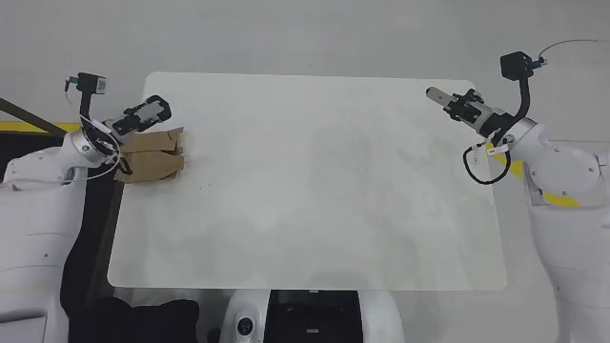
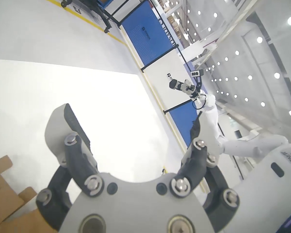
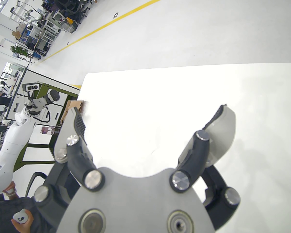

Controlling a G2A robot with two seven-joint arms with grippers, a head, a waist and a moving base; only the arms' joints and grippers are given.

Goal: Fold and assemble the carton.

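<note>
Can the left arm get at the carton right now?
Probably yes: the left gripper hangs open close by the carton at the table's edge, with nothing between them.

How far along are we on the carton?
Nothing looks done: the carton lies flat and unfolded at the table edge. Nothing is in hand: the left gripper hovers open beside it, and the right gripper is open across the table. All folding and assembly remain.
</note>
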